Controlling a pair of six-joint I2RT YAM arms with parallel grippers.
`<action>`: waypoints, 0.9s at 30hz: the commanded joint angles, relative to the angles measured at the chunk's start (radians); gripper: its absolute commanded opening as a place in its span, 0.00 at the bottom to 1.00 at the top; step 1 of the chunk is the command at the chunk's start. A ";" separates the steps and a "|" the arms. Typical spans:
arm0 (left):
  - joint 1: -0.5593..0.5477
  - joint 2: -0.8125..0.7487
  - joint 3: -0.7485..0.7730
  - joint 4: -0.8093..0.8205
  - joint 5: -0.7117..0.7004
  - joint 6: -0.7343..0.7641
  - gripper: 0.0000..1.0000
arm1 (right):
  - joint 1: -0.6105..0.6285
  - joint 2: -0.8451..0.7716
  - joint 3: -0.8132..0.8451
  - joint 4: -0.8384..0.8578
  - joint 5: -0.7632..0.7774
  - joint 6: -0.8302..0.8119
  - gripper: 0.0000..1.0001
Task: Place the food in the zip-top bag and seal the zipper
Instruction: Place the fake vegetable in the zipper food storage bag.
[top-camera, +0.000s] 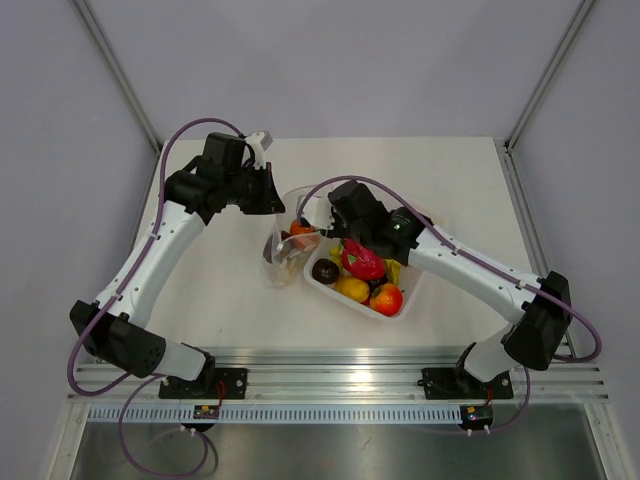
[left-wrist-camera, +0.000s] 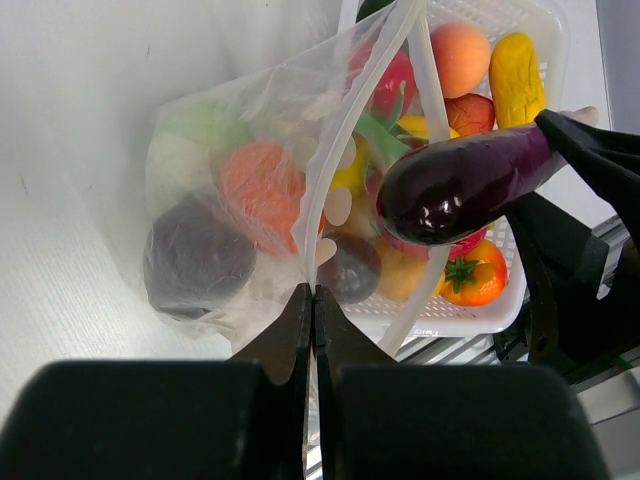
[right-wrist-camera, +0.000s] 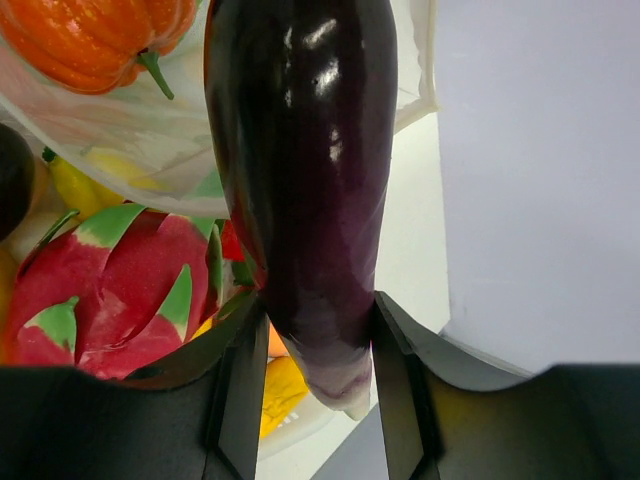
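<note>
It is a robotics lab test cell: a white bench (top-camera: 230, 300) between plain grey walls (top-camera: 330, 60) and metal frame posts (top-camera: 117, 75), with robot arms (top-camera: 155, 250) bolted on an aluminium rail (top-camera: 340, 362).

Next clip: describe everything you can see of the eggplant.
The eggplant is a long, glossy, dark purple toy, plastic-looking, fading paler at the gripped end. The right gripper is shut on that end, clamping it from both sides. It hangs in the air, rounded tip at the open mouth of the zip-top bag; whether it is inside is unclear.
</note>
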 joint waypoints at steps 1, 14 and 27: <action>-0.004 -0.021 0.022 0.034 0.019 -0.004 0.00 | 0.030 0.010 0.056 0.003 0.121 -0.086 0.32; -0.004 -0.034 0.006 0.038 0.023 -0.001 0.00 | 0.093 0.079 0.090 0.049 0.242 -0.252 0.34; -0.004 -0.037 0.002 0.040 0.026 0.002 0.00 | 0.145 0.081 0.084 0.261 0.216 -0.323 0.69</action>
